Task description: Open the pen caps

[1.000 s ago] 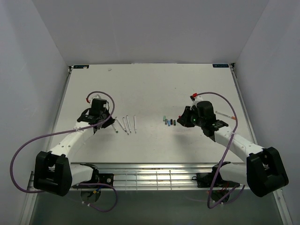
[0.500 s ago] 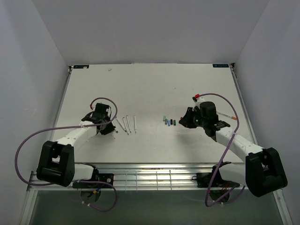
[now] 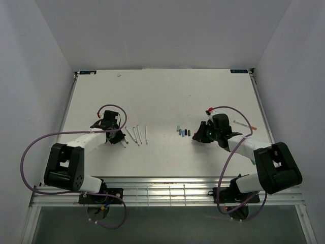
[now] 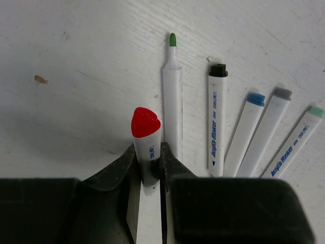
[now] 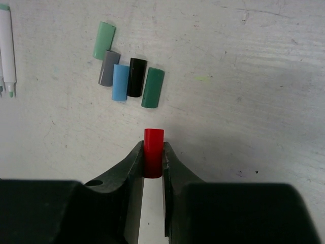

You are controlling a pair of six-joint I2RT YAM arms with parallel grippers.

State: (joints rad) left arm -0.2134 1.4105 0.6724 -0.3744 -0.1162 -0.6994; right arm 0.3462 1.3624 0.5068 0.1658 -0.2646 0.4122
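Pinching the red cap (image 5: 154,147) between its fingers, the right gripper (image 5: 153,161) showed that hold only in its own wrist view; from above, the black wrist hid the cap. Ahead of its tips and slightly left lay five loose caps (image 5: 127,76), clustered and touching. The left gripper (image 4: 151,166) was clamped on a white pen (image 4: 149,145) with a red end. Five uncapped pens (image 4: 217,122) fanned out to its right, their near ends cut off by the gripper body.
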